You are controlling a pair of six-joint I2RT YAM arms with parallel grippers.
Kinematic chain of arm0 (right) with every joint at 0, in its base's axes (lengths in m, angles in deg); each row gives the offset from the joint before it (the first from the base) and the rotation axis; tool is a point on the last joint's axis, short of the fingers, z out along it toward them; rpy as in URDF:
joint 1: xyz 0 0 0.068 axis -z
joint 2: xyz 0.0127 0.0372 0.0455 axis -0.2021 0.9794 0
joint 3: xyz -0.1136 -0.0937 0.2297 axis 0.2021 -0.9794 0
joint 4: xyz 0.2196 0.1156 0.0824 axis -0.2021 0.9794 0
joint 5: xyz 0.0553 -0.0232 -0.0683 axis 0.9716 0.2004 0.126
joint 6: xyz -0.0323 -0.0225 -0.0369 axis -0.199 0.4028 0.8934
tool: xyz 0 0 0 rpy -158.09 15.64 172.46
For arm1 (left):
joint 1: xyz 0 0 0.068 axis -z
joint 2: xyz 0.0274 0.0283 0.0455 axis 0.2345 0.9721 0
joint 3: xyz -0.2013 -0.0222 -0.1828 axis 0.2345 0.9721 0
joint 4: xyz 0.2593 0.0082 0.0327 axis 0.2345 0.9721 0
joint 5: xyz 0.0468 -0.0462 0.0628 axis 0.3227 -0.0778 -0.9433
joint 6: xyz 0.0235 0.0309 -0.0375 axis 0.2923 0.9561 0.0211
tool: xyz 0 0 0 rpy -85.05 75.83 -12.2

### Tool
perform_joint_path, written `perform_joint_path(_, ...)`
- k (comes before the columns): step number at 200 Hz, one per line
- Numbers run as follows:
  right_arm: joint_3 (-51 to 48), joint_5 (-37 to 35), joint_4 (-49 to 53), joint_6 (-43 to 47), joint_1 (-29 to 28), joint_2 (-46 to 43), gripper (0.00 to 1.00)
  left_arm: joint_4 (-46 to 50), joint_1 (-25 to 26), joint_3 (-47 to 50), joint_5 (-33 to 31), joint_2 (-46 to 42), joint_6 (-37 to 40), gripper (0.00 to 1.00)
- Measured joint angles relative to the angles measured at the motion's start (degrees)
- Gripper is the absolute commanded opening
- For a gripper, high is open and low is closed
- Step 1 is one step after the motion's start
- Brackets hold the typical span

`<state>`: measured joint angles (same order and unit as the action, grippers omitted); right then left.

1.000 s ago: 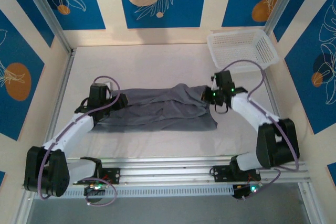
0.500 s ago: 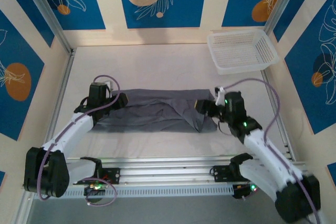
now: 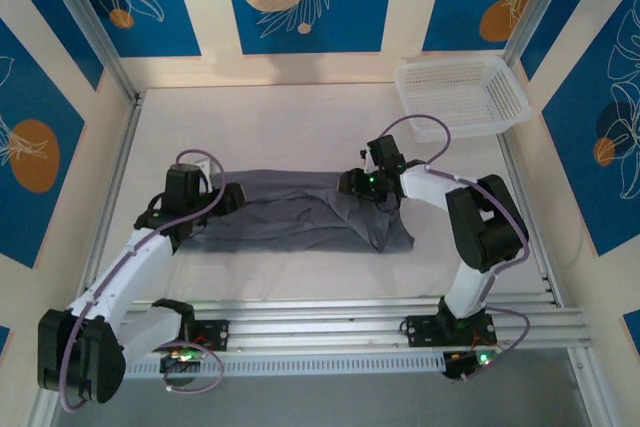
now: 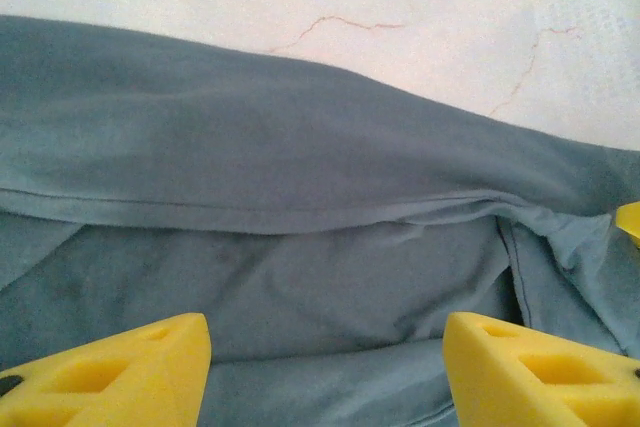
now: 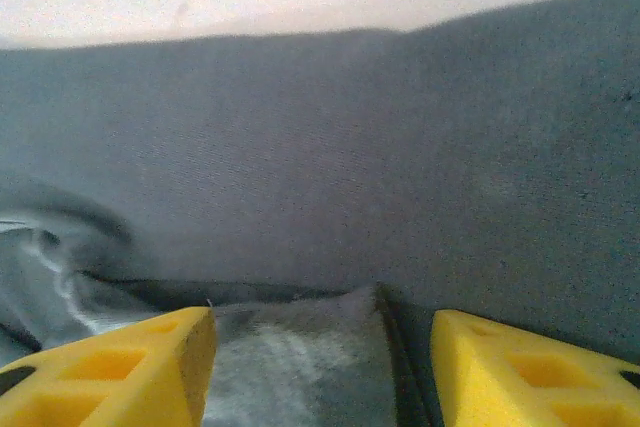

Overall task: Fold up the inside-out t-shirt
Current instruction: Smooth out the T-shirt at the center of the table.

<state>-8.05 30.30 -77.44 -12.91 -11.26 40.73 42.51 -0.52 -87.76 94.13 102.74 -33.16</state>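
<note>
Since the earlier frames, the right gripper (image 3: 350, 184) has been carried leftward and farther from the bases, onto the far edge of the shirt (image 3: 300, 217). The right arm has been drawn up out of its low stretch. The shirt's far right corner has been pulled in from where it lay. The left gripper (image 3: 228, 195) is found almost where it was.

The right arm is raised steeply from its base, bent sharply at a high elbow, and its forearm is reached leftward to the cloth. The left arm is stretched from its base diagonally away and rightward, with its wrist turned toward the shirt's left end.

The shirt is laid across the middle of the table (image 3: 270, 127), rumpled, its long axis running left to right, parallel to the near edge. Its near right corner is pushed out farthest. Neck and hem cannot be told apart.

From the left wrist, the yellow fingers (image 4: 100, 377) are seen spread wide above the cloth, with a seam running across beyond them. From the right wrist, the fingers (image 5: 110, 367) are likewise held wide apart, a folded edge lying between them, and nothing is pinched.

A white basket (image 3: 460, 97) is set at the far right, well apart from the shirt.
</note>
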Motion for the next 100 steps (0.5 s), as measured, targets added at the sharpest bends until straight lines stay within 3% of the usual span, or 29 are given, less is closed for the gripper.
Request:
perform_joint_path(11, 0.0, 0.7, 0.2, -0.1, 0.0, 0.5, 0.51, 0.3, 0.0, 0.2, 0.0, 0.0, 0.0, 0.63)
perform_joint_path(33, 0.1, 2.7, 0.3, -0.6, 0.0, 0.6, 0.09, 0.4, 0.0, 0.2, 0.0, 0.0, 0.0, 0.63)
perform_joint_path(41, 0.2, 3.7, 0.3, -0.9, 0.0, 0.6, 0.00, 0.5, 0.0, 0.2, 0.1, 0.0, 0.0, 0.64)
perform_joint_path(78, -1.4, 7.3, 0.5, -1.7, -0.9, -4.1, 0.00, 3.0, 0.0, 0.2, -0.7, -0.1, -0.1, 0.65)
perform_joint_path(100, -6.0, 11.6, -1.0, -1.6, -5.8, -12.4, 0.00, 6.0, 0.0, -0.4, -2.6, 0.2, -0.6, 0.64)
